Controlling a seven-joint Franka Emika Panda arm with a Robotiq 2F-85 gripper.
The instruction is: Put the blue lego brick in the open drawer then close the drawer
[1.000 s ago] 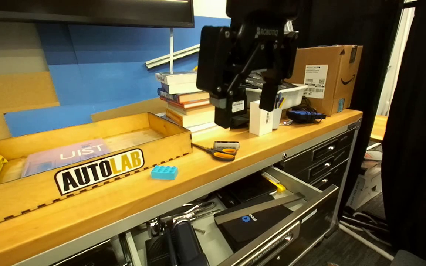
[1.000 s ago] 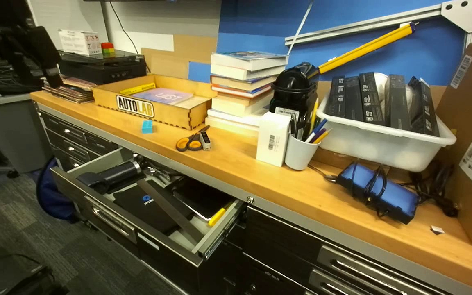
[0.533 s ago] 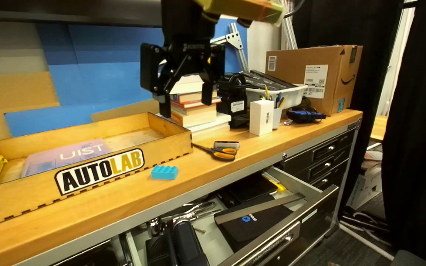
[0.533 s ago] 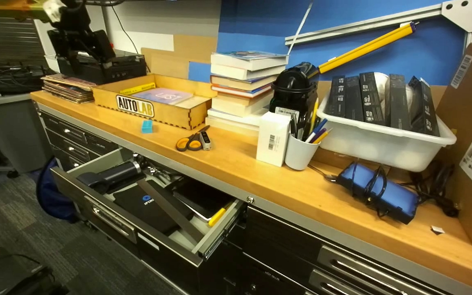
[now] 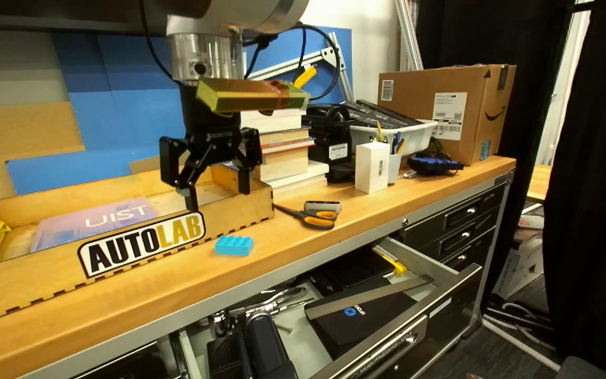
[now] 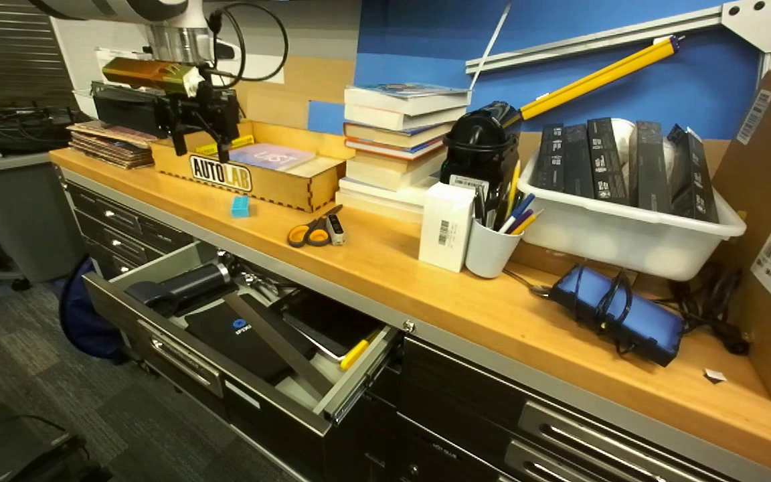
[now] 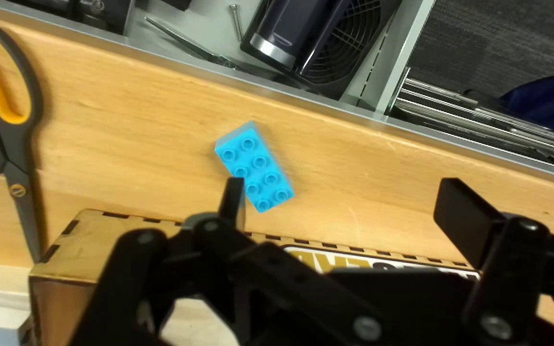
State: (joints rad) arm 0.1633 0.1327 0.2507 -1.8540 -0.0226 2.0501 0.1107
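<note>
Gripper [image 5: 218,196] with angular jaws apart, studded blue brick [image 7: 254,168] on grained wooden worktop [image 7: 113,129].

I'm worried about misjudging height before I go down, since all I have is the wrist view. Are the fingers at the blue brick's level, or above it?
Observer: Above it. In both exterior views the fingers hang clearly higher than the blue brick.
Operator: Good. I can see only part of the drawer. What else lies in it?
Observer: A long flat strip, lying across a flat black case.
Operator: Thanks. Is there anything on its outer face, for closing it later?
Observer: Yes, in both exterior views a metal handle shows there.
</note>
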